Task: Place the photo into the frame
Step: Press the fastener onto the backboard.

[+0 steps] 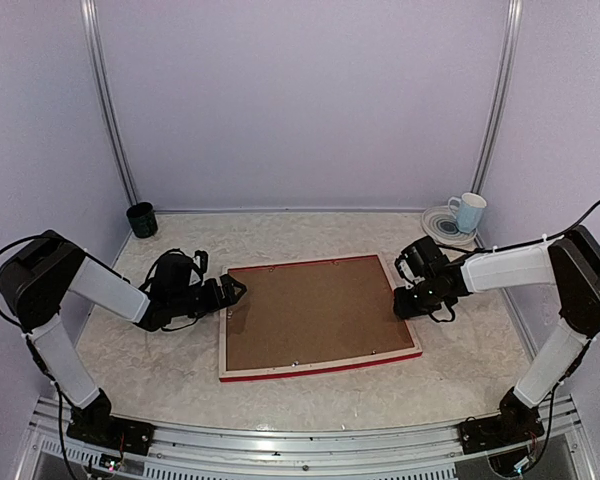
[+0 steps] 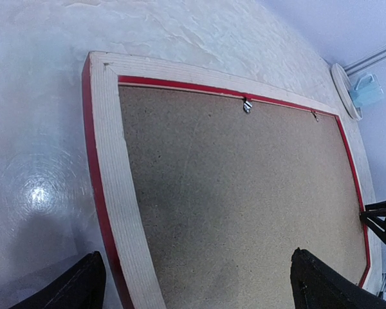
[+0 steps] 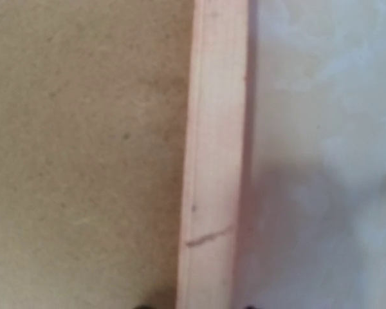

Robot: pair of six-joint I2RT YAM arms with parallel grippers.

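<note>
The frame (image 1: 315, 366) lies face down on the middle of the table, pale wood back up, red showing at its edges. A brown backing board (image 1: 315, 315) fills its opening. The photo is hidden. My left gripper (image 1: 238, 292) hovers at the frame's left side, open wide with nothing between the fingers; in the left wrist view it (image 2: 196, 257) spans the frame's rim (image 2: 112, 167) and the board (image 2: 244, 193). My right gripper (image 1: 412, 300) points down at the right rim. In the right wrist view it (image 3: 193, 306) straddles the rim (image 3: 212, 129), jaws a little apart.
A dark cup (image 1: 141, 219) stands at the back left corner. A pale blue mug (image 1: 468, 211) sits on a plate (image 1: 442, 228) at the back right. Small metal clips (image 2: 247, 105) hold the board along the frame's far side. Walls enclose the table.
</note>
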